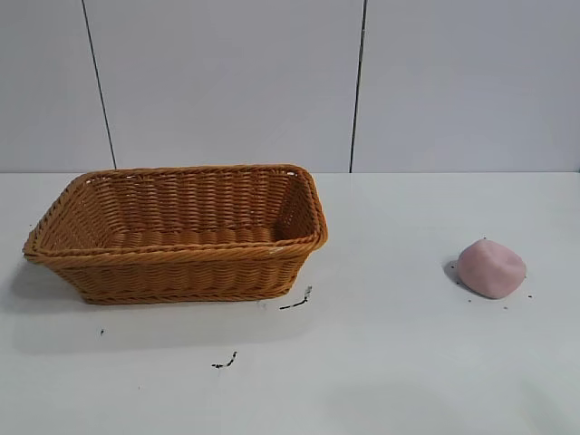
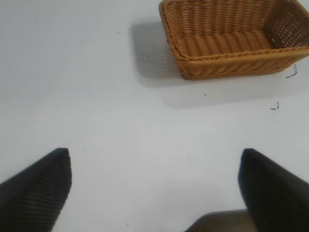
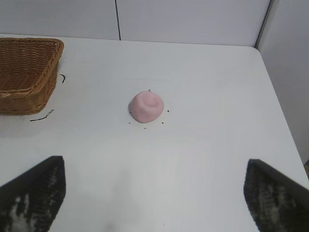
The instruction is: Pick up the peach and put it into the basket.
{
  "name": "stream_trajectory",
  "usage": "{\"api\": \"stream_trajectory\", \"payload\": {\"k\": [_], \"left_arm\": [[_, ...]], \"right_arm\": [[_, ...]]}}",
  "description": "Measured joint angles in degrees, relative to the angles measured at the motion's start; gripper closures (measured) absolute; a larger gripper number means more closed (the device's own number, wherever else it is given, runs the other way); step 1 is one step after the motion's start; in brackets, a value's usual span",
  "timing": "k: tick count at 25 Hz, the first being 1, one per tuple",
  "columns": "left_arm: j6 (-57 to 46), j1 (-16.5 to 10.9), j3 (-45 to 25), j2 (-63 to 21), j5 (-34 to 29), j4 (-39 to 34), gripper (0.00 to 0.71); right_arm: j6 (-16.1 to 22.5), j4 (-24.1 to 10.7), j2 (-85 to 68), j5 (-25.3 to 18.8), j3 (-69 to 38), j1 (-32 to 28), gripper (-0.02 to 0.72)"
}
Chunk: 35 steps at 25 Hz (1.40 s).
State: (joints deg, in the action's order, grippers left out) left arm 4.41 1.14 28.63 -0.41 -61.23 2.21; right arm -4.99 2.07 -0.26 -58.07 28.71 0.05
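The peach (image 1: pixel 491 268), a pale pink lump, lies on the white table at the right; it also shows in the right wrist view (image 3: pixel 147 106). The wicker basket (image 1: pixel 181 263) stands at the left, empty, and shows in the left wrist view (image 2: pixel 231 63) and at the edge of the right wrist view (image 3: pixel 24 92). My right gripper (image 3: pixel 154 166) is open and empty, above the table well short of the peach. My left gripper (image 2: pixel 154 157) is open and empty, well away from the basket. Neither gripper shows in the exterior view.
Small dark marks (image 1: pixel 297 299) lie on the table in front of the basket. A grey panelled wall (image 1: pixel 362 82) stands behind the table. The table's right edge (image 3: pixel 285 121) shows in the right wrist view.
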Motion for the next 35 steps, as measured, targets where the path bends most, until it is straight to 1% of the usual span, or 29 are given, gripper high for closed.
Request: {"api": "stream_trajectory", "payload": {"k": [10,13,16,24,30,35], "left_arm": [[0.0,0.0,0.0,0.0,0.0,0.0,0.018],[0.0,0.0,0.0,0.0,0.0,0.0,0.018],[0.0,0.0,0.0,0.0,0.0,0.0,0.018],[0.0,0.0,0.0,0.0,0.0,0.0,0.018],[0.0,0.0,0.0,0.0,0.0,0.0,0.018],[0.0,0.0,0.0,0.0,0.0,0.0,0.018]], "right_arm": [[0.0,0.05,0.0,0.0,0.0,0.0,0.014],[0.0,0.0,3.53,0.0,1.4,0.0,0.014],[0.0,-0.05,12.18,0.91,4.46,0.0,0.014],[0.0,0.56,45.11,6.42,17.14,0.0,0.014],[-0.26,0.56,71.01,6.74,27.47,0.0,0.014],[-1.5,0.5,86.68,7.09,36.2,1.64,0.014]]}}
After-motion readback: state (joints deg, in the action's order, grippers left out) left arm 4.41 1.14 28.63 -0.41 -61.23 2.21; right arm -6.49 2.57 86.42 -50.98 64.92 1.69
